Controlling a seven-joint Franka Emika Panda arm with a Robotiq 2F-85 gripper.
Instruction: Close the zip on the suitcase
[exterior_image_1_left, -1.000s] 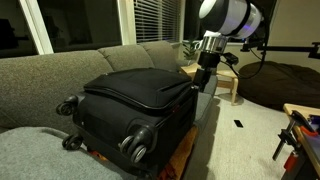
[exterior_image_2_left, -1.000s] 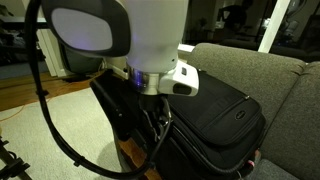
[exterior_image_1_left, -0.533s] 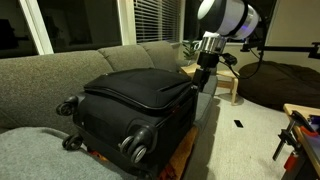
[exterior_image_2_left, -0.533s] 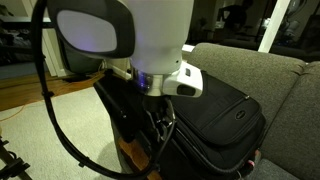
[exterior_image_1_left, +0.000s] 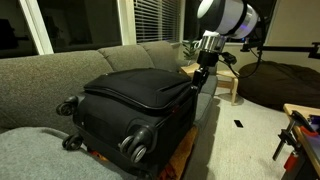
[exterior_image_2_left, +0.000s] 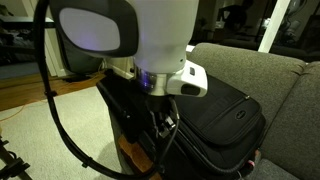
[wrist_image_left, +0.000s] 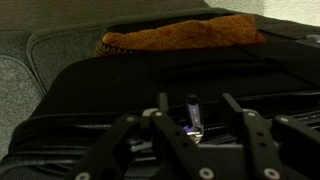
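The black suitcase (exterior_image_1_left: 135, 95) lies flat on the grey couch, wheels (exterior_image_1_left: 135, 148) toward the camera, and also shows in the other exterior view (exterior_image_2_left: 228, 115). Its zip (exterior_image_1_left: 150, 108) runs as a dark track along the lid edge. My gripper (exterior_image_1_left: 200, 80) hangs at the suitcase's far corner. In the wrist view a small silvery zip pull (wrist_image_left: 193, 112) stands upright between my fingers (wrist_image_left: 160, 104), with a gap on each side. The gripper (wrist_image_left: 194, 106) is partly narrowed and touches nothing. The fingers show below the wrist in the close exterior view.
Behind and beside the suitcase is the grey couch (exterior_image_1_left: 60, 65) (exterior_image_2_left: 270, 70). An orange cloth (wrist_image_left: 185, 35) lies beyond the suitcase. By the couch end there is a small wooden table (exterior_image_1_left: 228, 80), with a dark beanbag (exterior_image_1_left: 285, 85) on the floor beyond it.
In the close exterior view the wrist has edged slightly along the suitcase's edge. The suitcase has not moved.
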